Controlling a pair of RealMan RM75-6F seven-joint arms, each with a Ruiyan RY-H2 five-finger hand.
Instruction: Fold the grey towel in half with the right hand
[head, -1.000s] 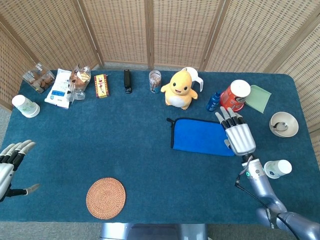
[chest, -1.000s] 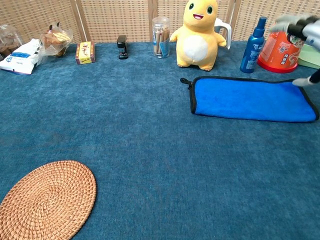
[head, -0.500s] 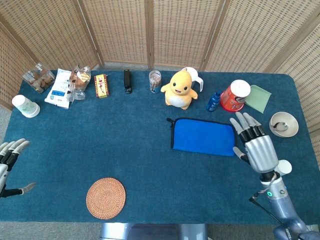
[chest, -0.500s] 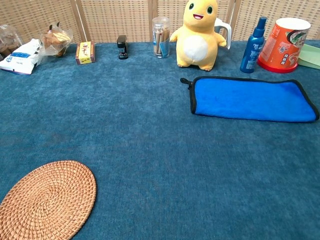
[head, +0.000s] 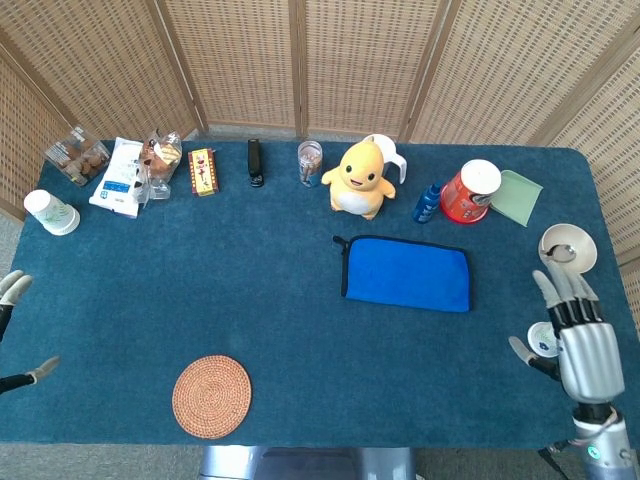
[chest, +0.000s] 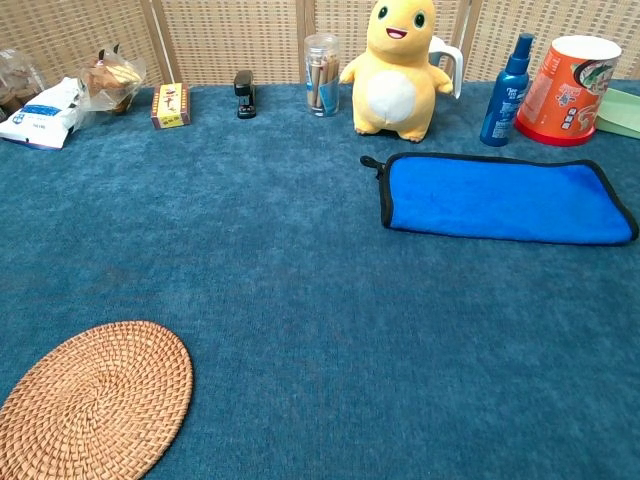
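Apparently fold already done: blue towel (head: 407, 273) lies doubled, flat on surface (head: 250, 300), well left of and beyond right hand (head: 580, 335). Right hand empty, fingers spread. Next: likely nothing beyond parking arm.

Head view overhead, chest view low, near, perhaps level, both sharing towel (head: 406, 273)

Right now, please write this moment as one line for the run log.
towel: blue, lying flat, folded | right hand: open, off towel, near table edge | left hand: open, at left edge
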